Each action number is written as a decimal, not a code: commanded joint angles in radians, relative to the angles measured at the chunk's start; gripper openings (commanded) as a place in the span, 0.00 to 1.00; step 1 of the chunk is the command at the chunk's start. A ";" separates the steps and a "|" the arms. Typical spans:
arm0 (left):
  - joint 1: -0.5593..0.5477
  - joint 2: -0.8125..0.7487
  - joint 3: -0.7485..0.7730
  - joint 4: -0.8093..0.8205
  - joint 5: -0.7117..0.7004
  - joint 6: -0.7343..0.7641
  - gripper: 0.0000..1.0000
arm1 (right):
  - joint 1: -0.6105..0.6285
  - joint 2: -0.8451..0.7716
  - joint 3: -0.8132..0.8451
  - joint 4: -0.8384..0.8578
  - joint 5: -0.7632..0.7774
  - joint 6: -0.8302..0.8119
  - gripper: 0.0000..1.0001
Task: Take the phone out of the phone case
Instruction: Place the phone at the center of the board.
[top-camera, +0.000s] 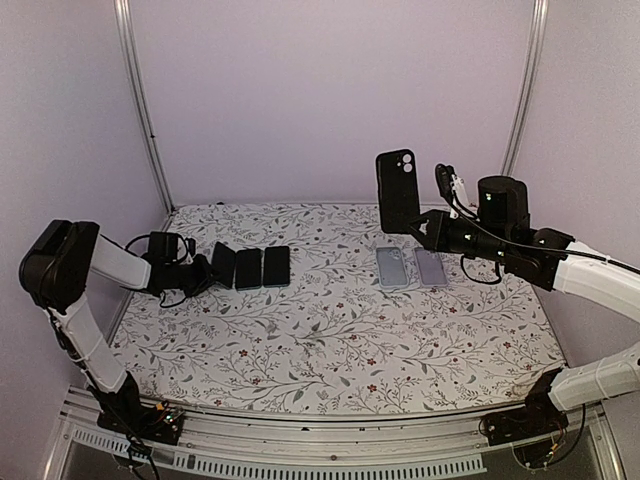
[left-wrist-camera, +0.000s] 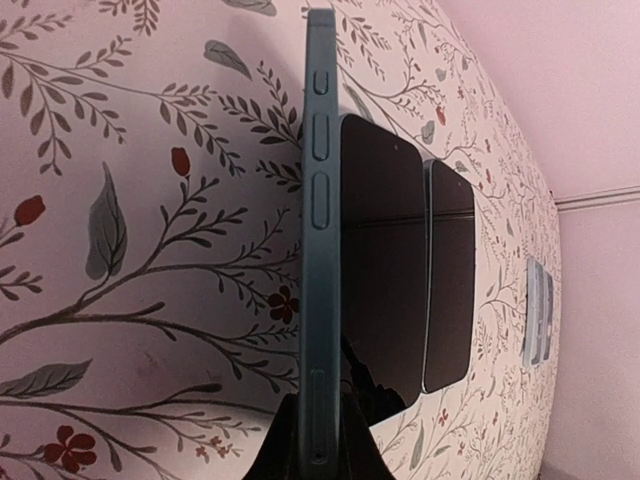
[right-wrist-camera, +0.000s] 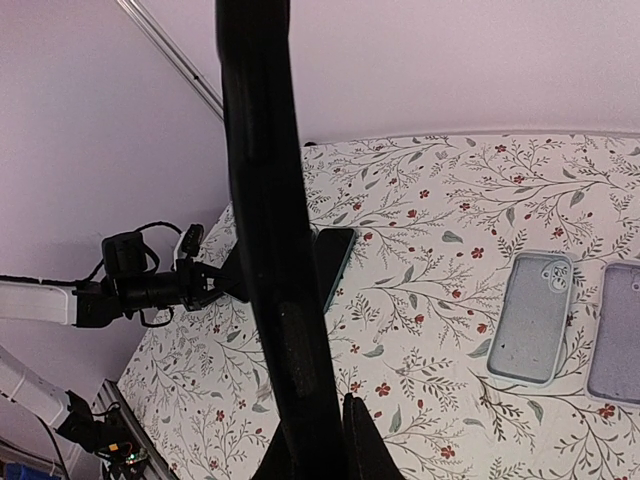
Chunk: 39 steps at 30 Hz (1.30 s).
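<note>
My right gripper (top-camera: 410, 224) is shut on the bottom of a black phone case (top-camera: 396, 188) and holds it upright above the table, its open inside with the camera cut-out facing the top camera. In the right wrist view the case (right-wrist-camera: 268, 220) is edge-on between my fingers (right-wrist-camera: 355, 445); I cannot see inside it there. My left gripper (top-camera: 210, 271) is shut on a dark teal phone (top-camera: 223, 265), tilted on its long edge low over the table at the left. In the left wrist view this phone (left-wrist-camera: 320, 230) is edge-on, side buttons showing.
Two dark phones (top-camera: 247, 268) (top-camera: 276, 266) lie flat just right of the held phone. A light teal case (top-camera: 391, 267) and a lilac case (top-camera: 431, 267) lie flat below the right gripper. The floral cloth (top-camera: 330, 350) covers the table.
</note>
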 joint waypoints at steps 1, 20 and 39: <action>0.004 0.010 -0.024 -0.019 0.012 -0.008 0.05 | -0.005 -0.025 -0.009 0.014 -0.006 -0.002 0.00; 0.000 0.004 0.038 -0.148 -0.067 0.051 0.31 | -0.006 -0.030 -0.011 0.014 -0.015 0.008 0.00; -0.028 0.033 0.152 -0.335 -0.197 0.140 0.34 | -0.006 -0.019 -0.012 0.018 -0.028 0.011 0.00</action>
